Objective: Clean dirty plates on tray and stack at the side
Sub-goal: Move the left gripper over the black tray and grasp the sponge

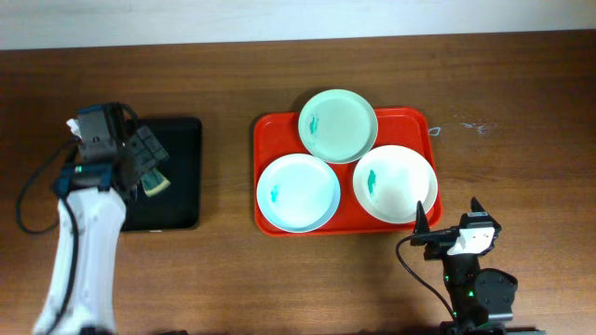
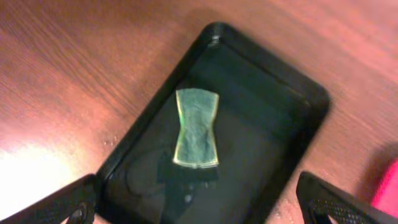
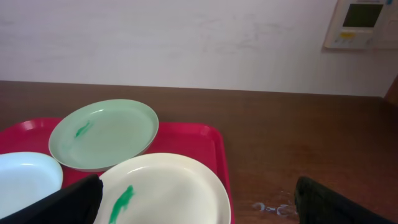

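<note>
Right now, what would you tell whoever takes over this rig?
Left gripper: open, above the sponge lying in the black tray.
Right gripper: open, empty, by the red tray.
Mint plate, left plate and right plate all sit on it, each teal-smeared.
Done: nothing wiped or stacked.
Left: take sponge, wipe three plates, stack them beside the tray.
</note>
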